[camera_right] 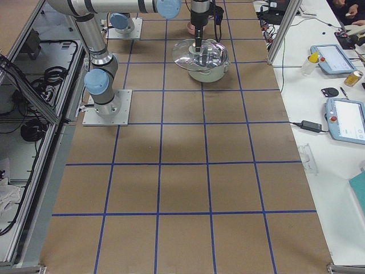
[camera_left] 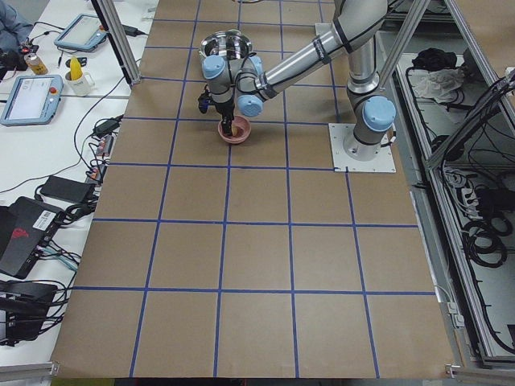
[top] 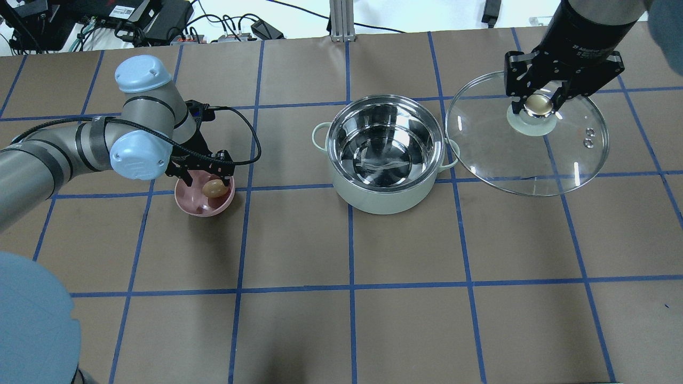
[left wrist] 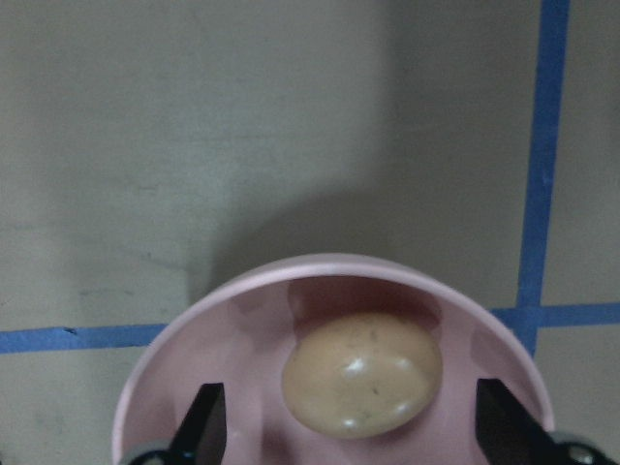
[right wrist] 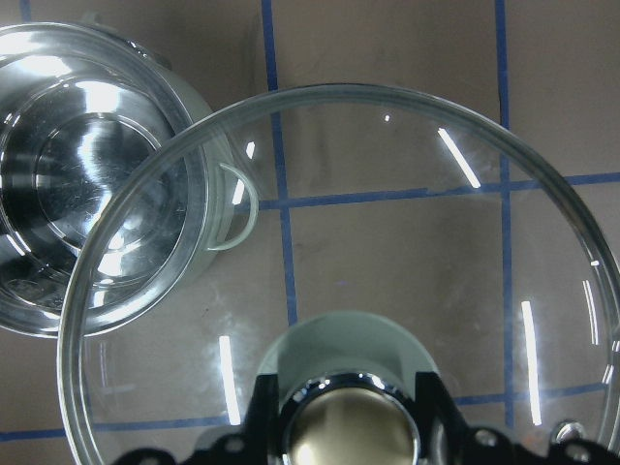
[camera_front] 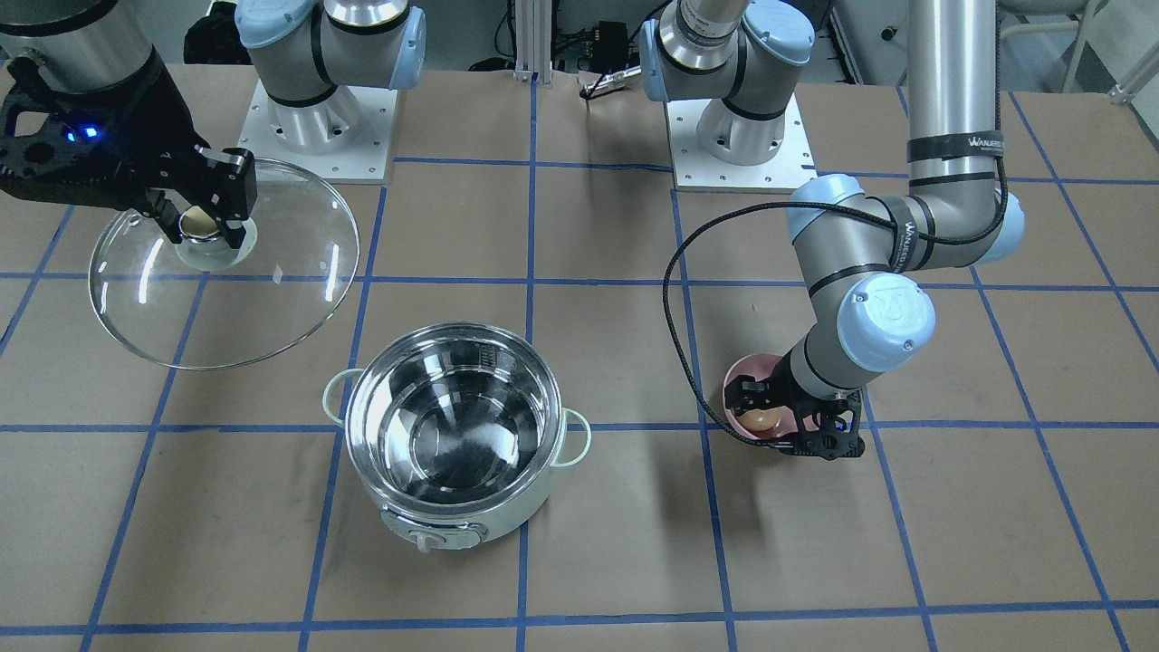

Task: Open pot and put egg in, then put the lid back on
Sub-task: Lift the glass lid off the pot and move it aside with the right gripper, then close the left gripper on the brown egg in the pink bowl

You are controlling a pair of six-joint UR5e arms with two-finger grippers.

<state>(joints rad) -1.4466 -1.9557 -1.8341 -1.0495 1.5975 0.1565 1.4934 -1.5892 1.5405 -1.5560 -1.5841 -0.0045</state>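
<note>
The pot [top: 387, 200] stands open mid-table, its steel inside bare; it also shows in the front view [camera_front: 471, 525]. My right gripper [top: 539, 106] is shut on the cream-topped knob [camera_front: 201, 225] of the glass lid [top: 533, 160] and holds it up, clear of the pot on the side away from the bowl. The lid also shows in the right wrist view [right wrist: 387, 223]. The egg [top: 214, 187] lies in a small pink bowl [top: 195, 205]. My left gripper [left wrist: 354, 426] is open and low in the bowl, one finger on each side of the egg [left wrist: 361, 373], not touching it.
The table is brown paper with a blue tape grid. The two arm bases [camera_front: 317, 127] stand at the robot's edge. Tablets, a cup and cables lie on side benches [camera_left: 48, 88], off the work area.
</note>
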